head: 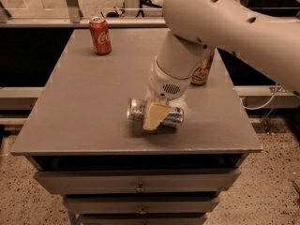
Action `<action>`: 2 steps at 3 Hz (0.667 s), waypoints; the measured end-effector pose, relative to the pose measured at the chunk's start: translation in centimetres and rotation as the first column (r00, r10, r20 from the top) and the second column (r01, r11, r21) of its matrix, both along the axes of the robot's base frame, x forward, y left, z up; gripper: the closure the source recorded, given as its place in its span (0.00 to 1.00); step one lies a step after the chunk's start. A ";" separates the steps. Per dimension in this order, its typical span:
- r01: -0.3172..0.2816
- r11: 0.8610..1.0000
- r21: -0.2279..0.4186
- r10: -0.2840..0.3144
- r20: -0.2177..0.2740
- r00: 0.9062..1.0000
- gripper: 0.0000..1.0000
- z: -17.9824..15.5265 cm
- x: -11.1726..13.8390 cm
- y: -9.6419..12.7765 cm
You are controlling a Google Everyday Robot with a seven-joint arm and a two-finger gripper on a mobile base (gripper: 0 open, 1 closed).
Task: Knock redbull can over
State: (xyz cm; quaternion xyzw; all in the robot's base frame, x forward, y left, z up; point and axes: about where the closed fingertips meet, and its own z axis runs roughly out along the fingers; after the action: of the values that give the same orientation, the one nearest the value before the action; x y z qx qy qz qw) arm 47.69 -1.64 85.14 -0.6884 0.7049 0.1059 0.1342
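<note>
A red cola can stands upright well off to the left of and beyond the gripper, which hangs low over the near middle of the grey table on a thick white arm. Directly under the gripper lies the redbull can, flat on its side, its long axis running left to right across the tool. Its silver pull-tab top juts out just to the gripper's left and its blue-and-silver body shows just to the right. The gripper's tan tip crosses the can's middle and touches it, but it cannot be told whether the tool is clamped on the can or only resting against it. Beyond and to the right, a gold can stands half hidden behind the arm. The can appears down, so the likely next move is simply to draw clear.
</note>
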 end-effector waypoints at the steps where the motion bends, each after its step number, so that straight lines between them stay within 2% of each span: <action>1: -0.011 1.000 0.006 0.011 -0.006 1.000 0.00 -0.3 -0.3 0.9; 2: -0.014 1.000 0.011 0.014 -0.011 1.000 0.00 -0.6 -0.5 1.4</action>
State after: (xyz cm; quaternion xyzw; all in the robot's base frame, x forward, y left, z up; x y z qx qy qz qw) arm 47.23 -0.24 84.54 -0.6919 0.7002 0.1146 0.1332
